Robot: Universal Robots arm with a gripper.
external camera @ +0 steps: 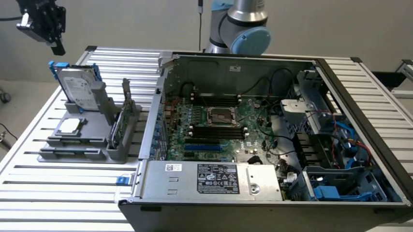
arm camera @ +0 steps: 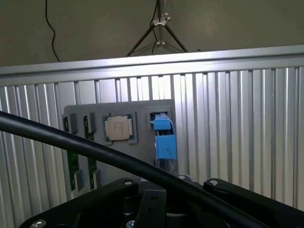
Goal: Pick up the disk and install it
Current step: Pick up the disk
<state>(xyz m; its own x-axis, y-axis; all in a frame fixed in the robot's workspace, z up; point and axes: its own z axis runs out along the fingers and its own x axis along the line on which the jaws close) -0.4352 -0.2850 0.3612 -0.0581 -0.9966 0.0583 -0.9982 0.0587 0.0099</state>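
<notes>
The disk (external camera: pixel 80 87) stands upright in a grey holder (external camera: pixel 87 145) at the exterior view's left, its white label facing out and its blue carrier around the edges. My gripper (external camera: pixel 57 47) hangs in the air above and a little to the left of it, shut, clear of the disk and holding nothing. In the wrist view the disk (arm camera: pixel 164 140) appears edge-on as a blue carrier sticking out of the grey holder (arm camera: pixel 142 156).
The holder also carries a small square silver chip (external camera: pixel 68 126) and a thin green card (external camera: pixel 117 126). An open computer case (external camera: pixel 213 176) fills the middle and right of the slatted metal table (external camera: pixel 58 193), with blue drive bays (external camera: pixel 335 189) at its near right corner.
</notes>
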